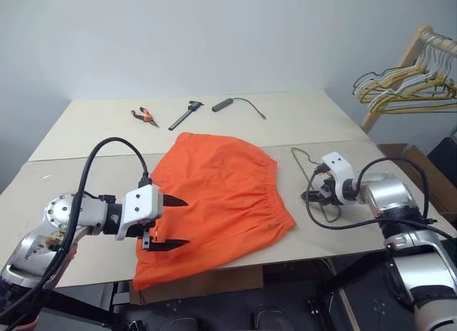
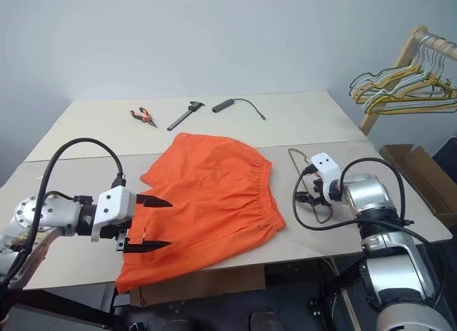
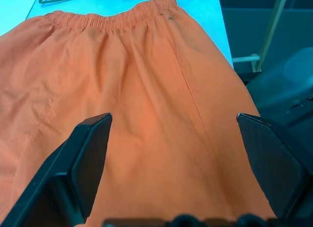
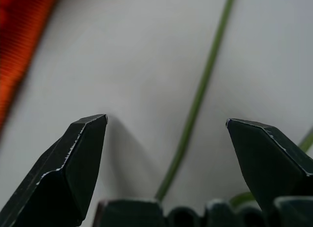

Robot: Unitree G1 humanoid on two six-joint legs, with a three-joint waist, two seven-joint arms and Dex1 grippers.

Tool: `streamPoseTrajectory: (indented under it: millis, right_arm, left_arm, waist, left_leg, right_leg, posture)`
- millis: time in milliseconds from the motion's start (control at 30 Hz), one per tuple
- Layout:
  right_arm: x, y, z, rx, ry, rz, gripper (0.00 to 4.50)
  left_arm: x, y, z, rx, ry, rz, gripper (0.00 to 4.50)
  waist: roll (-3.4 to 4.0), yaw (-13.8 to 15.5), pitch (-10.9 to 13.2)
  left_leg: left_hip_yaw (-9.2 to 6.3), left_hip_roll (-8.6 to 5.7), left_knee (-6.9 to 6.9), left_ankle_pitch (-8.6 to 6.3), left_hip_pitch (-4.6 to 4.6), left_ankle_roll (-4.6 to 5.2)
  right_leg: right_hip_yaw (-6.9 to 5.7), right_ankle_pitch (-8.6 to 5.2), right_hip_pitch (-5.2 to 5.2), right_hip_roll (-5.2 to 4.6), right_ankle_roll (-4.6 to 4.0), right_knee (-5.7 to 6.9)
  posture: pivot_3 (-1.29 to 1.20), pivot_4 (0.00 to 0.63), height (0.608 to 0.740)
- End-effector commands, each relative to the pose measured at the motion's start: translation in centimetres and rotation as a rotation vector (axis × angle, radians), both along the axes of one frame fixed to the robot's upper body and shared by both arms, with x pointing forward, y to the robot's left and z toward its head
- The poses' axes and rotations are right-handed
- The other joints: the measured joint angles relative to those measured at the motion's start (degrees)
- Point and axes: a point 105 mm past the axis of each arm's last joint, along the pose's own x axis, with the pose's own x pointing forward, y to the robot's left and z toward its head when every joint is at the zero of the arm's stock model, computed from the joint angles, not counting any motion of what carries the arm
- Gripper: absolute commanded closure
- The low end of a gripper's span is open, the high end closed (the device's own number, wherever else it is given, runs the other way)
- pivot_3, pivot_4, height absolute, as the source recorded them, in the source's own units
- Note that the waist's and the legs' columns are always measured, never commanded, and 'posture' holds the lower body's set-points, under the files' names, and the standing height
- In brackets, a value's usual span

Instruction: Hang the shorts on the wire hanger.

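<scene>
The orange shorts (image 1: pixel 221 195) lie flat on the table, with the elastic waistband (image 1: pixel 275 195) toward the right and one leg hanging over the front edge. My left gripper (image 1: pixel 187 221) hovers open over the left part of the shorts, its black fingers (image 3: pixel 90 153) spread above the fabric. The wire hanger (image 1: pixel 305 160) lies on the table just right of the waistband, a thin olive wire (image 4: pixel 195 104). My right gripper (image 1: pixel 315 192) is open and low over the hanger, and the wire runs between its fingertips without touching them.
At the table's far side lie red-handled pliers (image 1: pixel 145 116), a black tool (image 1: pixel 186 114) and a black handle with a cable (image 1: pixel 232 103). A wooden rack with bunched hangers (image 1: pixel 410 85) stands at the right. A cardboard box (image 2: pixel 418 170) sits beyond the table's right edge.
</scene>
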Motion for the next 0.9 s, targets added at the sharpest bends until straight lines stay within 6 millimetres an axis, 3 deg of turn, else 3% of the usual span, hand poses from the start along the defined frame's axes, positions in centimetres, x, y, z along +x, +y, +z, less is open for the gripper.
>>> streamPoseTrajectory:
  millis: [33,167,267,667,800,900]
  right_arm:
    - [1.0,0.0,1.2,0.03,-0.04,-0.022,0.0]
    - [0.6,0.4,0.6,0.08,0.015,-0.012,0.0]
    - [0.4,-0.2,-0.3,0.007,0.036,-0.013,0.59]
    - [0.3,-0.5,-2.1,-0.141,0.036,-0.001,4.46]
    - [0.8,-1.0,-1.6,-0.152,-0.007,-0.042,4.46]
    - [2.0,-0.7,1.3,-0.093,-0.139,-0.095,4.46]
  left_arm:
    - [0.4,-0.4,0.7,-0.002,-0.05,-0.015,0.08]
    - [0.4,-0.4,0.6,0.001,-0.053,-0.018,0.08]
    - [0.5,-0.5,0.7,0.002,-0.061,-0.02,0.05]
    - [0.7,-1.0,1.1,-0.015,-0.087,-0.028,0.05]
    - [1.6,-1.8,1.4,-0.048,-0.119,-0.004,0.05]
    - [3.1,-2.9,2.7,-0.203,-0.115,0.098,0.05]
  waist:
    - [0.0,-0.1,0.0]
    - [0.0,-0.2,0.0]
    - [0.0,-0.3,0.0]
    - [-0.29,-0.4,-0.3]
    - [-0.48,-0.4,-0.4]
    - [-0.49,-0.5,-0.4]
  left_leg:
    - [-0.01,0.0,0.0,0.0,0.0,0.0]
    - [-0.03,0.01,0.01,0.0,0.02,0.0]
    - [-0.06,0.01,0.01,0.0,0.03,0.0]
    - [-0.15,0.02,0.0,0.0,0.15,0.0]
    - [-0.21,0.02,0.02,0.0,0.16,-0.01]
    - [-0.32,0.01,0.03,0.0,0.19,-0.01]
  right_leg:
    - [0.0,0.0,0.0,0.0,0.0,0.0]
    - [0.01,0.01,0.03,0.0,0.01,0.01]
    - [-0.01,0.01,0.04,0.01,0.01,0.0]
    - [-0.02,0.01,0.15,0.01,0.01,0.01]
    - [-0.02,0.02,0.18,0.01,0.02,0.0]
    - [0.01,0.05,0.23,-0.01,0.05,-0.02]
  posture:
    - [-0.04,0.0,0.74]
    - [-0.04,0.0,0.74]
    - [-0.04,0.0,0.74]
    - [-0.04,0.0,0.74]
    - [-0.05,0.0,0.74]
    - [-0.05,0.0,0.74]
